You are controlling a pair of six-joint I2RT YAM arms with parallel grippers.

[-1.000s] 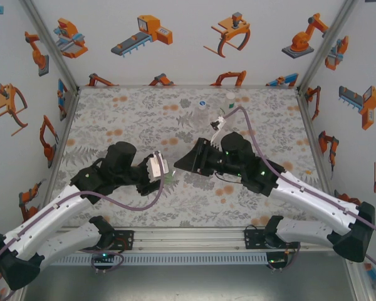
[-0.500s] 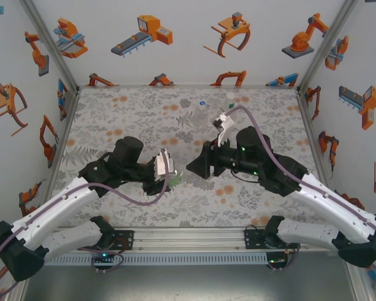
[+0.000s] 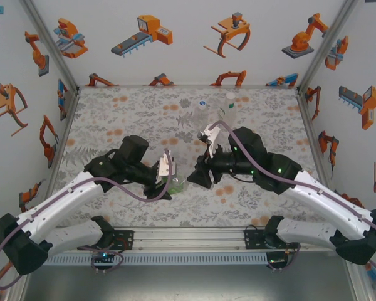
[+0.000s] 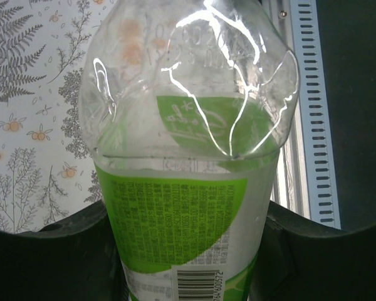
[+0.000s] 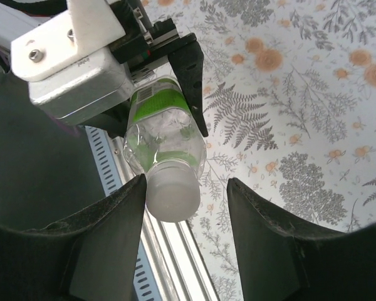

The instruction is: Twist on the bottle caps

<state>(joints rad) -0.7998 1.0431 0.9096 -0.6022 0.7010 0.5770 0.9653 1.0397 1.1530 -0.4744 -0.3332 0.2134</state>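
Bottle cap (image 5: 172, 199), white, sits on the neck of the green-labelled bottle (image 4: 188, 157), which is held off the tabletop (image 3: 113, 113) over its middle, towards the near edge. The left gripper (image 3: 165, 183) is clamped on the bottle's body. The bottle's long axis runs from the left gripper straight towards the right gripper (image 5: 187, 183), cap end leading. The right gripper's jaws stand spread astride the cap, not pinching it. The cap lies close against one finger, touching or nearly, with a clear gap at the other, so centring appears needed before closing and turning. Label: barcode and dense print, too small to read; no brand legible.
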